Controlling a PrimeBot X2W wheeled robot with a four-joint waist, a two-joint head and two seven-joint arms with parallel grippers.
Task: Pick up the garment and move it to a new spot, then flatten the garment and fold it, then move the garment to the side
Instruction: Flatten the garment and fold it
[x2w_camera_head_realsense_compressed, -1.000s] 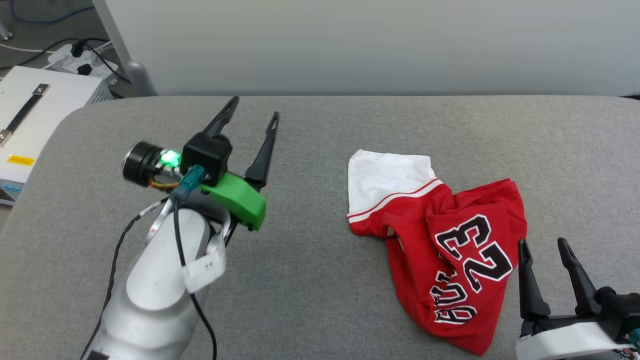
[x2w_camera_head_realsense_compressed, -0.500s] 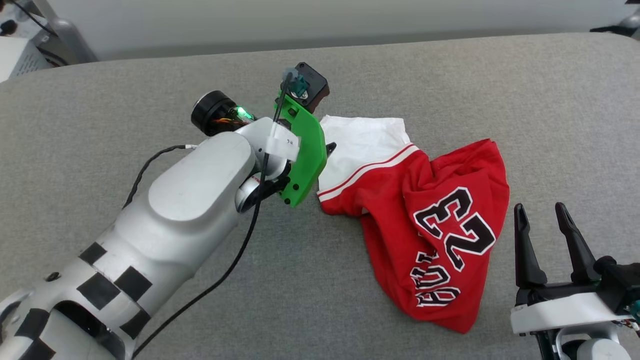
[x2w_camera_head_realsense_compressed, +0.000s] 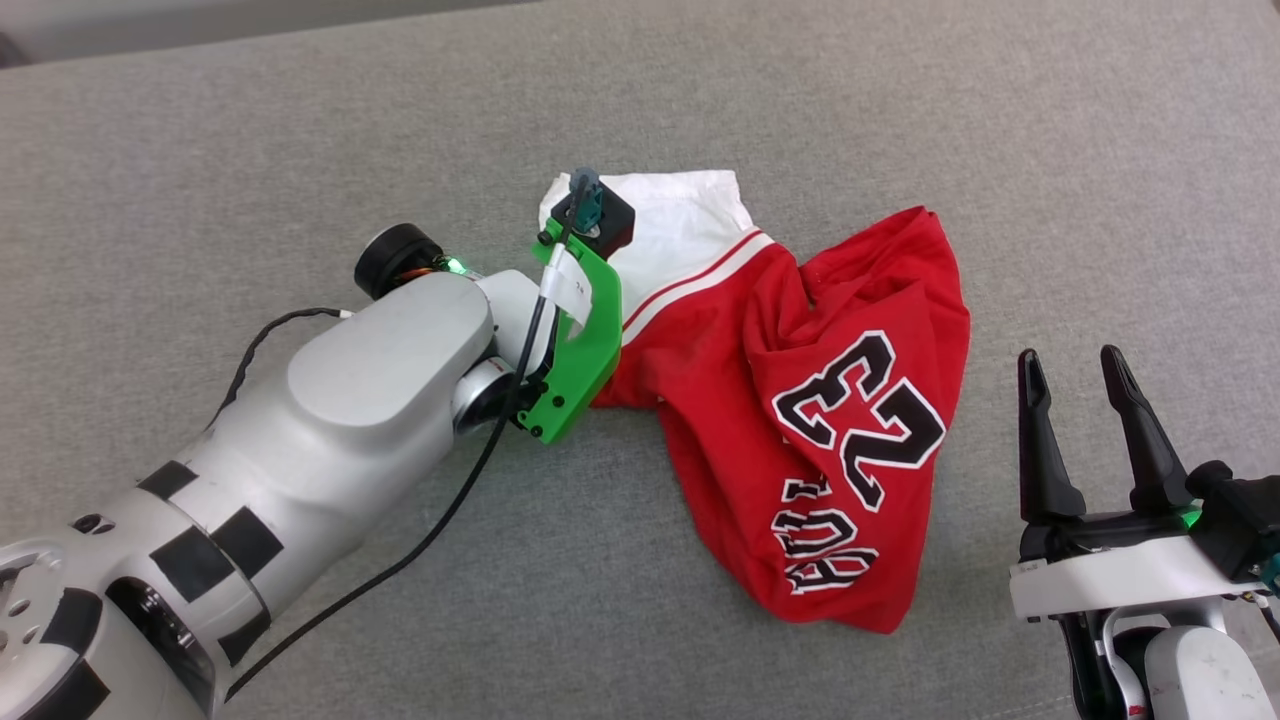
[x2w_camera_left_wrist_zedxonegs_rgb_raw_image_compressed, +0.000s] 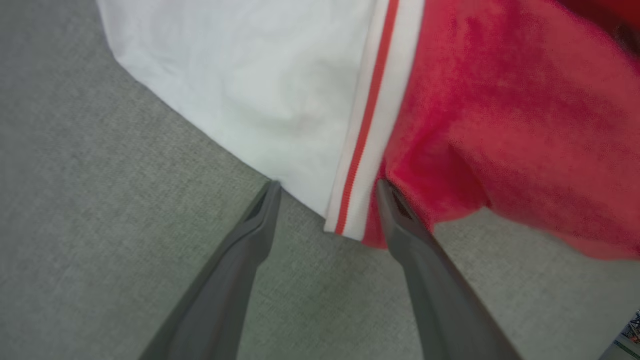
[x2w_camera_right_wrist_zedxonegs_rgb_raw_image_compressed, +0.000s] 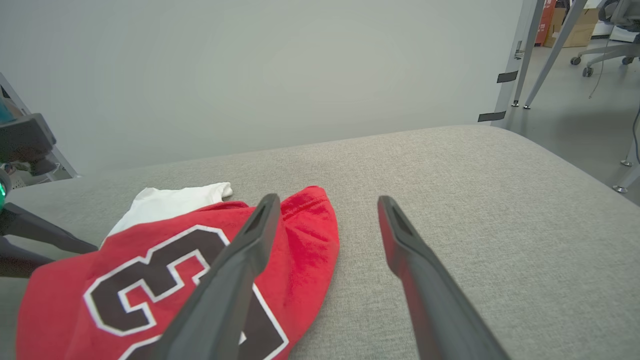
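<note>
The garment (x2w_camera_head_realsense_compressed: 800, 420) lies crumpled on the grey padded table (x2w_camera_head_realsense_compressed: 300, 150), red with a black "23" print up and a white sleeve (x2w_camera_head_realsense_compressed: 680, 215) at its far left. My left arm's green wrist bracket (x2w_camera_head_realsense_compressed: 580, 330) hangs over the sleeve's left edge and hides the fingers in the head view. In the left wrist view the left gripper (x2w_camera_left_wrist_zedxonegs_rgb_raw_image_compressed: 327, 186) is open, its tips straddling the striped trim (x2w_camera_left_wrist_zedxonegs_rgb_raw_image_compressed: 367, 120) where the white sleeve (x2w_camera_left_wrist_zedxonegs_rgb_raw_image_compressed: 250, 75) meets red cloth (x2w_camera_left_wrist_zedxonegs_rgb_raw_image_compressed: 500, 125). The right gripper (x2w_camera_head_realsense_compressed: 1068, 355) stands open and empty just right of the garment (x2w_camera_right_wrist_zedxonegs_rgb_raw_image_compressed: 310, 240).
A pale wall (x2w_camera_right_wrist_zedxonegs_rgb_raw_image_compressed: 250, 65) backs the table in the right wrist view. The table's rounded right edge (x2w_camera_right_wrist_zedxonegs_rgb_raw_image_compressed: 575, 170) drops to floor with metal legs (x2w_camera_right_wrist_zedxonegs_rgb_raw_image_compressed: 520, 55) and an office chair (x2w_camera_right_wrist_zedxonegs_rgb_raw_image_compressed: 615, 20) beyond. Bare grey fabric (x2w_camera_right_wrist_zedxonegs_rgb_raw_image_compressed: 450, 200) spreads right of the garment.
The head camera has tipped down. My left arm has swung right from the bare table to the white sleeve's edge, fingers now pointing down. The right gripper has shifted a little.
</note>
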